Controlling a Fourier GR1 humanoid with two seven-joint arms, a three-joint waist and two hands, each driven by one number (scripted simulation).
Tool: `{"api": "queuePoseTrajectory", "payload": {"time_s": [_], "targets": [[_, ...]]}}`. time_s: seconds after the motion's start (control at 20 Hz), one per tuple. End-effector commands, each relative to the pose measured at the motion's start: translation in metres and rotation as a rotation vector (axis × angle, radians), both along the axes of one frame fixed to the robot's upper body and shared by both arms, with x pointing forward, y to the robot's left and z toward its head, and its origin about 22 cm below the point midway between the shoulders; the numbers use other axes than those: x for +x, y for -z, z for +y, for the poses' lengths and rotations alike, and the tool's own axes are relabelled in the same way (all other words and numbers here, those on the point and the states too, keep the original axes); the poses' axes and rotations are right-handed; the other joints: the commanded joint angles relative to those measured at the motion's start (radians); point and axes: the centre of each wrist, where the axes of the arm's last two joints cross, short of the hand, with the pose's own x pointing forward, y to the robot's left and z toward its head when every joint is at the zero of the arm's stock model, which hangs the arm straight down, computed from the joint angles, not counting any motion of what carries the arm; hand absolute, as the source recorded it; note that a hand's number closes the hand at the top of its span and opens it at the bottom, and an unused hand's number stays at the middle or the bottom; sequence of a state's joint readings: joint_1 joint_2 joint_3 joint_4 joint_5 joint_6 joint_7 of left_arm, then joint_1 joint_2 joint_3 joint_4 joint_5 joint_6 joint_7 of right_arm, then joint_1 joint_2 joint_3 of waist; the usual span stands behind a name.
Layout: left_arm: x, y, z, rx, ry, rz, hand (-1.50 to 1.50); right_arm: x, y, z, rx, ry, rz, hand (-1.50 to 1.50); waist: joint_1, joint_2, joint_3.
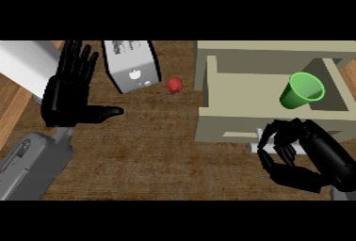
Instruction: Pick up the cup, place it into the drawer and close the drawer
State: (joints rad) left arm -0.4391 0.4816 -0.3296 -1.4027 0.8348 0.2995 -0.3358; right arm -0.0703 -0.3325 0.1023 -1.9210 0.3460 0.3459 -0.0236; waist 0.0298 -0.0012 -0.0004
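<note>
Curled fingers are shown on the right hand (300, 157), which is positioned at the front face of the open drawer (240, 101), just beside its pale handle (259, 137); nothing is seen to be held. Inside the drawer, toward its right side, the green cup (303, 90) is found lying tilted. At the view's left, the left hand (68, 92) is held open, fingers straight, resting near the toaster (131, 66); a small red object (174, 84) is located on the wooden counter (153, 155) between toaster and drawer.

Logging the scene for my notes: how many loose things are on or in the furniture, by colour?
Green: 1, the cup lying in the open drawer
Red: 1, small object on the counter
Silver: 1, toaster
White: 1, large object at the left
Total: 4
</note>
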Motion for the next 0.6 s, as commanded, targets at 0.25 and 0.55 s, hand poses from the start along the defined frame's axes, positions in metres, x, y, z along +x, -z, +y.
{"api": "queuePoseTrajectory", "payload": {"time_s": [0.25,0.55], "targets": [[-0.041,0.010,0.059,0.002,-0.009,-0.007,-1.50,0.040,0.050,0.040,-0.252,-0.008,-0.028,1.50,-0.009,0.001,0.001],[-0.062,0.041,0.064,0.004,-0.023,0.010,-1.50,0.053,0.102,0.036,-0.342,0.020,0.017,-1.50,-0.017,0.002,0.001]]}}
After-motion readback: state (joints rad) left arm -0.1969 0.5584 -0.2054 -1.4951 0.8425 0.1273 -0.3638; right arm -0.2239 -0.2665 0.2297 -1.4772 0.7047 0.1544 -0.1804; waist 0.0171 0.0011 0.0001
